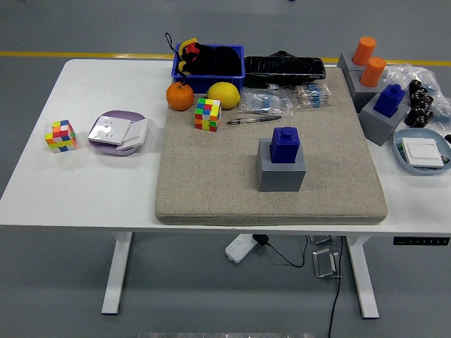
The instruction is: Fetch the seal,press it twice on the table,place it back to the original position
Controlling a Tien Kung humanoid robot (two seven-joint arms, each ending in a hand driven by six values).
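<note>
Locate the blue seal (285, 144) first: it stands upright in the top of a grey block (282, 169), which sits on the beige mat (211, 183) a little right of the mat's centre. Neither of the robot's hands appears in the head view, so you cannot tell how their fingers are set, and nothing is touching the seal. The mat lies on the white table (91, 190) and covers most of its middle and right portion. Behind the seal, near the mat's far edge, you will find a pen (252, 120), clear packets of small items (271, 103) and a colour cube (208, 114). Just beyond that cube sit an orange (180, 96) and a lemon (224, 94), side by side in front of a blue bin (211, 65) holding a black object. A long black wrapped item (285, 68) lies to the right of the bin. At the right end of the table, note a second blue seal (390, 99) in its own grey holder (377, 123), two orange cylinders (368, 60) set in another grey holder, and a pale blue dish (421, 156) with a white card in it. On the bare table to the left of the mat you will see a second colour cube (60, 135) and, just beside it, a purple plate (118, 132) carrying white pieces.
</note>
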